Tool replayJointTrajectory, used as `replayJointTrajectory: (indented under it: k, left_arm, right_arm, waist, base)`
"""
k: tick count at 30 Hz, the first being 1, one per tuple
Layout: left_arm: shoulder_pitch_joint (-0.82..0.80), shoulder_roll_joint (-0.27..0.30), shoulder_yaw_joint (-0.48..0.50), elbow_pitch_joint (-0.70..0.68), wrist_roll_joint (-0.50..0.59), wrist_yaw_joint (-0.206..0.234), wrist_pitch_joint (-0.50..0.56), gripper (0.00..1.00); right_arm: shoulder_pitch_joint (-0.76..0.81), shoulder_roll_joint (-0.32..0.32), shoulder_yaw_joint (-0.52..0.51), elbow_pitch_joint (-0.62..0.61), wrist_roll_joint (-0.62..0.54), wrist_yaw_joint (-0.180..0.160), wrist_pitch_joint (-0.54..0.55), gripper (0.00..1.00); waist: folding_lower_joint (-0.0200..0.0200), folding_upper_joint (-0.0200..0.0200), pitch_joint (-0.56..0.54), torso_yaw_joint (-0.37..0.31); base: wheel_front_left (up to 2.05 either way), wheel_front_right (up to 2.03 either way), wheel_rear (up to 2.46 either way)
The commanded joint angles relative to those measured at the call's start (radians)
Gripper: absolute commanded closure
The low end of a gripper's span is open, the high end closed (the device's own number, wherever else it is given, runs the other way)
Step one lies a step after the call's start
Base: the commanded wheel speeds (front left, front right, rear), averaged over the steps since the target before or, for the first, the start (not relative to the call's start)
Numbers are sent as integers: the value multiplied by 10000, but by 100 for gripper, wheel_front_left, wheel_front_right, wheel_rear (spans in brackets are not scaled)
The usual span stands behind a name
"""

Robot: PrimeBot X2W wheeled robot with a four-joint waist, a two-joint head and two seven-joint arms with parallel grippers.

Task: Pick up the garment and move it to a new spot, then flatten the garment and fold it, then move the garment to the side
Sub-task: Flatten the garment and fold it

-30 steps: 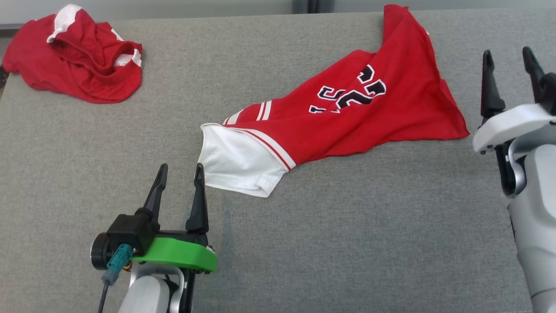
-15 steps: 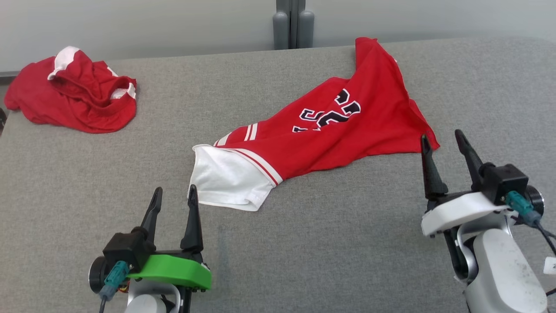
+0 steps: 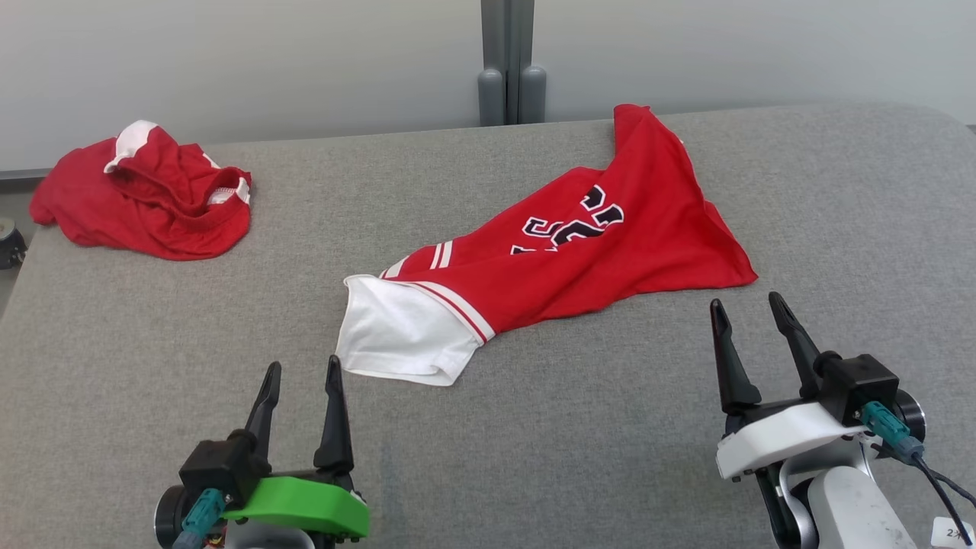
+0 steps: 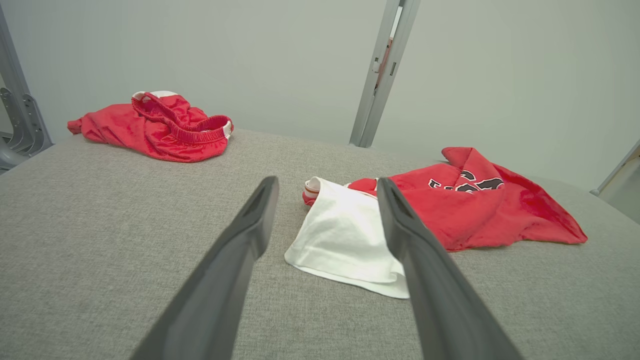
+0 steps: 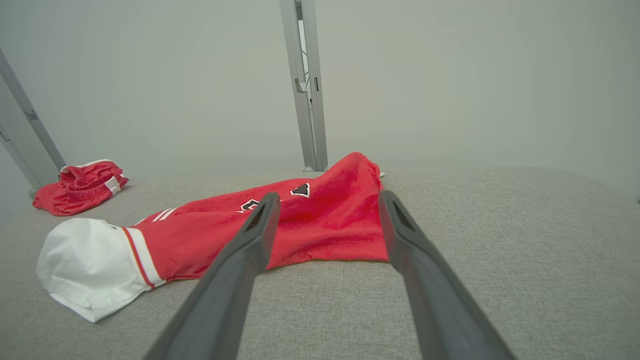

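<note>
Item: red garment [image 3: 648,244] of smooth fabric, with black-and-white numerals, white stripes and a white end panel [image 3: 404,335]. It lay loosely spread and creased near the middle of the grey fabric-covered surface [image 3: 534,442], running diagonally from the white panel at the near left to a red corner at the far edge. Second piece: crumpled red garment with white trim [image 3: 149,202], heaped at the far left corner of the same surface, well apart from the first. Left gripper [image 3: 303,363], two long dark fingers on a green mount, stood at the lower left of the head view with its fingers spread apart and nothing between them; its tips were near the white panel, not touching it. Right gripper [image 3: 745,299], with the same dark fingers on a white mount, stood at the lower right — fingers likewise apart and empty, tips just short of the garment's near right corner. Behind the surface: grey metal post [image 3: 511,61], upright against a pale wall [image 3: 229,69].
</note>
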Motion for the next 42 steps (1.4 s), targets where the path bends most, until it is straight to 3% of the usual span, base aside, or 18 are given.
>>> replayJointTrajectory:
  k: [1,17,31,42]
  left_arm:
    - [156,31,49,-61,21,49,-7,0]
    - [125,31,-19,198,195,-12,-7,0]
    - [-2334,526,145,4070,178,-126,637,0]
    - [-3347,636,277,5429,-101,-506,322,0]
  right_arm:
    - [170,-3,49,-47,111,-14,-29,0]
    - [-13,-2,121,255,274,-14,-29,0]
    - [-426,-8,-16,132,208,-14,-29,0]
    - [-526,-5,-121,103,212,-14,-29,0]
  waist:
    - [0,0,-33,-18]
    - [0,0,153,-42]
    - [0,0,1302,-839]
    - [0,0,1637,-1205]
  base:
    - [0,0,0]
    - [0,0,0]
    - [0,0,0]
    - [0,0,0]
